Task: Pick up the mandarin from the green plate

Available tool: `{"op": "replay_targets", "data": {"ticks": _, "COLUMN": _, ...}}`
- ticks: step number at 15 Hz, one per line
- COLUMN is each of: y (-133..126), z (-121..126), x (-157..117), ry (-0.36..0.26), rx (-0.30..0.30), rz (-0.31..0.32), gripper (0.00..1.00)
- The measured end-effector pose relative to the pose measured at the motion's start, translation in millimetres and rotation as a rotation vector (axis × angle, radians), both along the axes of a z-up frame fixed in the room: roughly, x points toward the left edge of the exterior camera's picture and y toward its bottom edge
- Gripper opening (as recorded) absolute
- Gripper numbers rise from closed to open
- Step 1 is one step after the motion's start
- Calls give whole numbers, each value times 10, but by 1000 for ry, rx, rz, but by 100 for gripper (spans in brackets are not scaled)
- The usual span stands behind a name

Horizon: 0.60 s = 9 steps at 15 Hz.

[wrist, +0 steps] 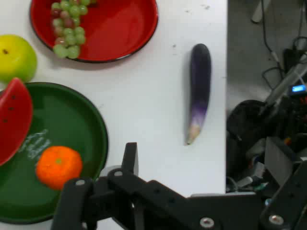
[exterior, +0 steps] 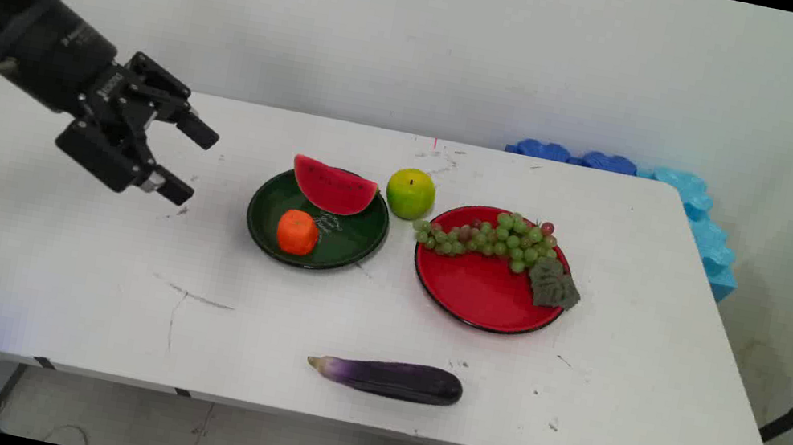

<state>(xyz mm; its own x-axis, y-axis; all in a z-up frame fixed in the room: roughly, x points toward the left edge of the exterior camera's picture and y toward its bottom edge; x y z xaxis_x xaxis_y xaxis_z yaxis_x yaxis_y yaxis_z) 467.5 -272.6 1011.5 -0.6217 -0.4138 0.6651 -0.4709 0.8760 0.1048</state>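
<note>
Black gripper (exterior: 191,162) spread and empty above bare table, left of green plate (exterior: 353,235) (orange (exterior: 298,232) nearest). Best kept level, well clear of the rim.

two plates (exterior: 260,211) (exterior: 480,302) (green, red), one eggplant (exterior: 389,379)

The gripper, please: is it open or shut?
Open: the gripper shows its two fingers clearly apart, holding nothing.

Main view looks down across table (exterior: 65,295); hand view nearer; both share, seemingly, eggplant (exterior: 389,379).
</note>
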Motion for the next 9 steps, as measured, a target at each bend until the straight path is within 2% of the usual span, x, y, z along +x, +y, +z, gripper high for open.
{"op": "replay_targets", "data": {"ticks": 3, "y": -130, "z": 5, "x": -65, "ry": -18, "rx": 6, "rz": 30, "gripper": 100}}
{"op": "replay_targets", "data": {"ticks": 6, "y": -387, "z": -24, "x": -200, "ry": -50, "rx": 19, "rz": 81, "gripper": 100}}
{"op": "replay_targets", "data": {"ticks": 9, "y": -676, "z": -152, "x": -339, "ry": -99, "rx": 37, "rz": 127, "gripper": 100}}
